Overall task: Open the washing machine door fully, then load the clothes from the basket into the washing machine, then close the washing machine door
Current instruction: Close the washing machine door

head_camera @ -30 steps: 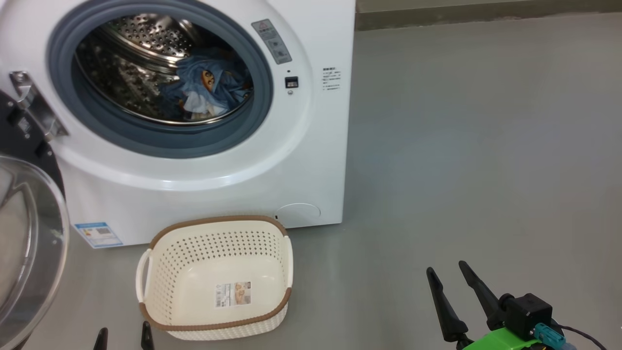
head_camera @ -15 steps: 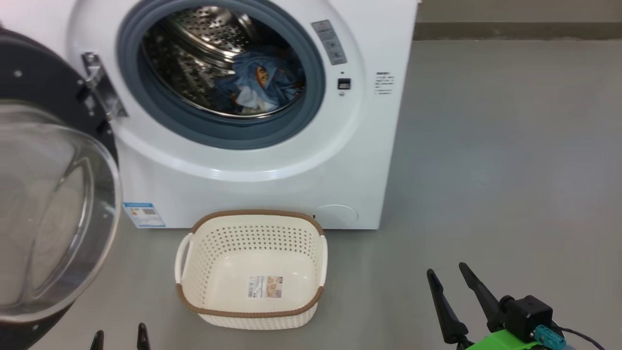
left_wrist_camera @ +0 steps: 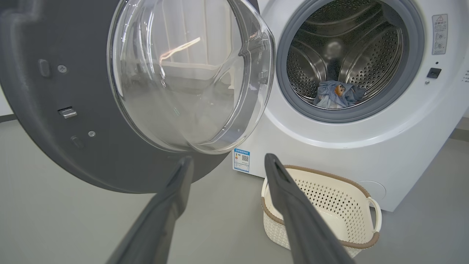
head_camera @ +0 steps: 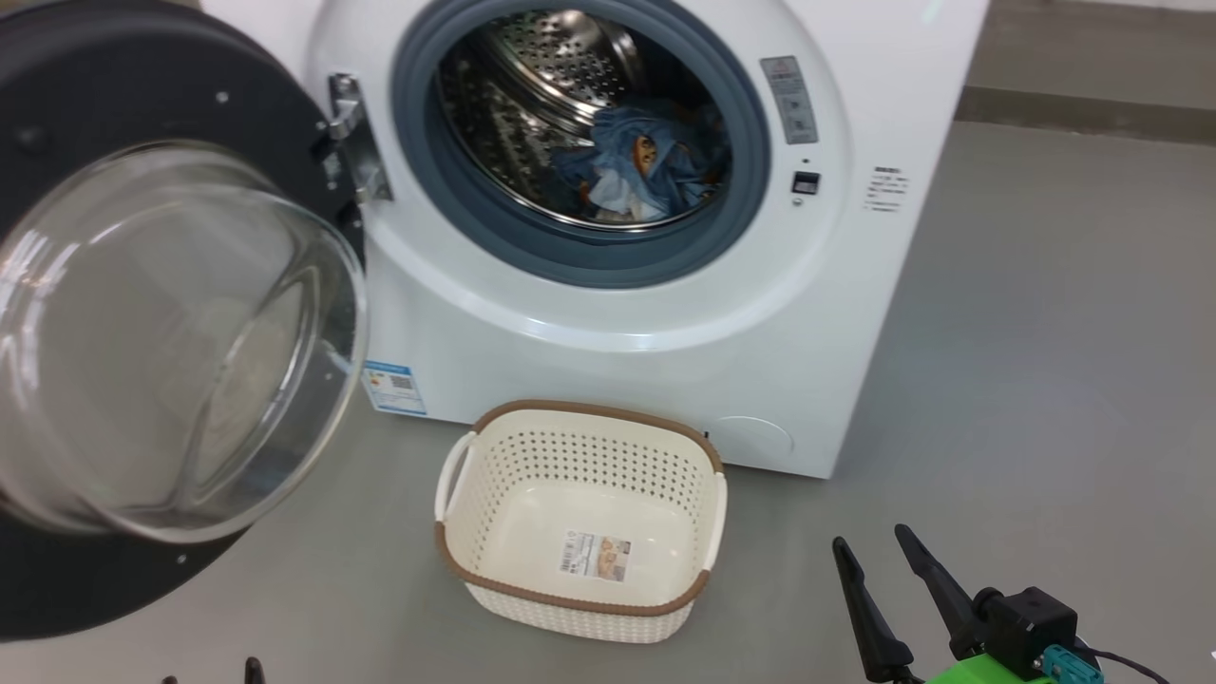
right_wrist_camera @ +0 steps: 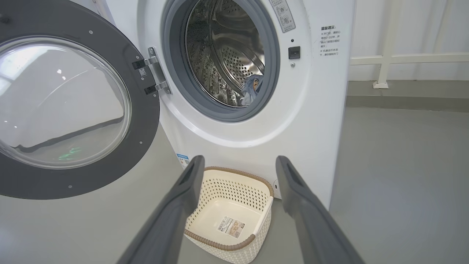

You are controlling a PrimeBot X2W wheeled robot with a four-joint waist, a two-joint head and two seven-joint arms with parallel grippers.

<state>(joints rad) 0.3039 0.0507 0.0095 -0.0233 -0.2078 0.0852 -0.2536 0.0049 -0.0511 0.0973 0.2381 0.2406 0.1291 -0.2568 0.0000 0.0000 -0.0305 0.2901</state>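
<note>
Grey warning-triangle sticker (left_wrist_camera: 439,33), blue QR-code label (left_wrist_camera: 241,160), small Chinese notice (right_wrist_camera: 329,40) on washing machine (head_camera: 617,380) front, wording illegible, barcode sticker (head_camera: 595,556) on basket (head_camera: 589,456) bottom

The washing machine (head_camera: 665,313) is white, with a grey gasket (head_camera: 589,271) and a shiny steel drum (head_camera: 532,85) dotted with holes. The clothes (head_camera: 646,157) are light blue with orange print and a cream-white patch. The washing machine door (head_camera: 114,85) has a glossy black rim around clear glass. The basket (head_camera: 579,461) is cream-white and perforated, with a brown woven-look rim and 2 white handles. The energy label (head_camera: 391,388) is blue and the floor (head_camera: 1045,332) grey.
</note>
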